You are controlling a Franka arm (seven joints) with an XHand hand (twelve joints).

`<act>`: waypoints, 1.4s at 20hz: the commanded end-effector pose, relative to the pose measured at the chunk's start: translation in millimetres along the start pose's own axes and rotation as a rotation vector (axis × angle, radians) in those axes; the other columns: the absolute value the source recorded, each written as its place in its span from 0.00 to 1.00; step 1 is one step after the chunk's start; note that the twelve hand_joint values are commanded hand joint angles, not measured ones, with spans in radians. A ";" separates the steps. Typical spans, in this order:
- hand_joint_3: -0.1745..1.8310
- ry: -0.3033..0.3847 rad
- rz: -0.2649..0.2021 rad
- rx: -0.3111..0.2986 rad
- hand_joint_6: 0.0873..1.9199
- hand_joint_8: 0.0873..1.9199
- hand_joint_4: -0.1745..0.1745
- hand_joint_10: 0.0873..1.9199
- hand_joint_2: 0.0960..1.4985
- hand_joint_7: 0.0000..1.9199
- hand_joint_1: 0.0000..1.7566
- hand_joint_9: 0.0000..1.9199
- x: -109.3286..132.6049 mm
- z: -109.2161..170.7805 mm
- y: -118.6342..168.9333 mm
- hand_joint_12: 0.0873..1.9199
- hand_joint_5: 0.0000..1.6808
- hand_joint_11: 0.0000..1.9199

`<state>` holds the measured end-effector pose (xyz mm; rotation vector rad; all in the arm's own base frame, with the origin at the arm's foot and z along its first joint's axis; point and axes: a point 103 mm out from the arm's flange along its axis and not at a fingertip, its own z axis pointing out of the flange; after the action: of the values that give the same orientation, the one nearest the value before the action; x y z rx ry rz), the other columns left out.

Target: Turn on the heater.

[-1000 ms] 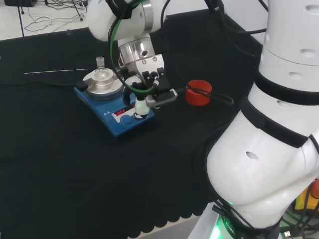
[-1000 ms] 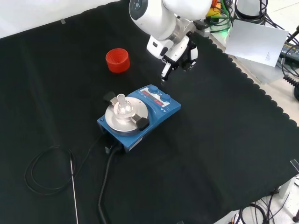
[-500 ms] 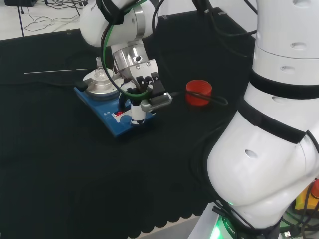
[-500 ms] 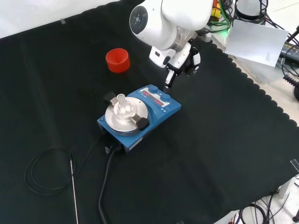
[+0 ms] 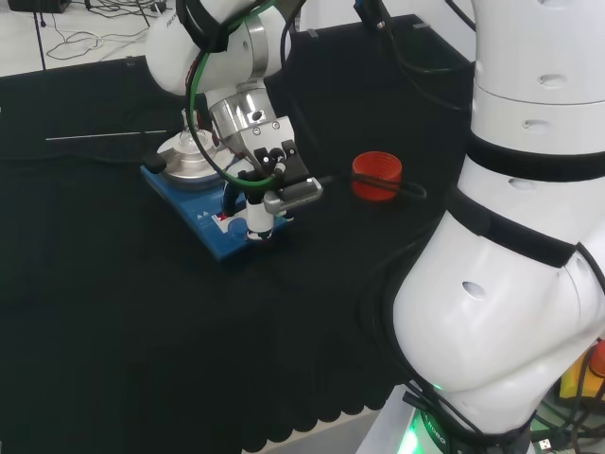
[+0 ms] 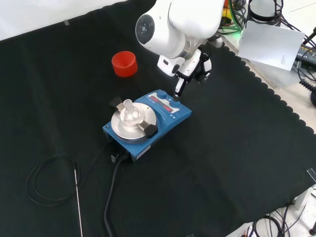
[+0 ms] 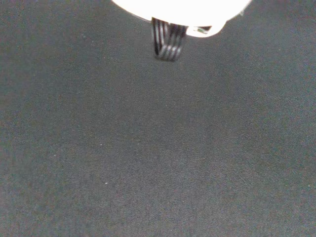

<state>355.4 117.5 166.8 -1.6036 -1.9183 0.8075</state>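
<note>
Black cloth covers the desk [image 6: 237, 163], with a scalloped hem at its near-arm edge. Largest on it is the blue heater [image 6: 148, 118], sitting toward the desk's middle: a boxy, stiff unit that I judge heavy enough to stay put under a push. It needs no lifting; the place to touch is its sloped control panel [image 6: 165, 101], with small knobs and a red display. On its round metal plate stands a small clear glass flask [image 6: 129, 111], fragile; whether it holds anything I cannot tell. A red ribbed ring [image 6: 123, 63] stands apart, to the right of the heater. My hand [image 5: 267, 184] points two slightly parted fingers down toward the panel.
</note>
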 end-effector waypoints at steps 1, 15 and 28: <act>0.57 0.003 0.008 0.010 0.05 0.78 0.42 0.72 0.42 0.76 0.79 0.84 -6.4 1.3 2.0 0.65 0.17 0.63; 0.58 0.006 0.010 0.038 0.05 0.79 0.41 0.73 0.42 0.76 0.79 0.84 -9.5 9.0 13.7 0.65 0.18 0.63; 0.58 -0.005 0.023 0.051 0.05 0.79 0.41 0.73 0.42 0.76 0.79 0.84 -13.5 6.9 15.2 0.66 0.20 0.63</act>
<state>362.5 105.3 149.0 -1.5968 -1.8678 0.8625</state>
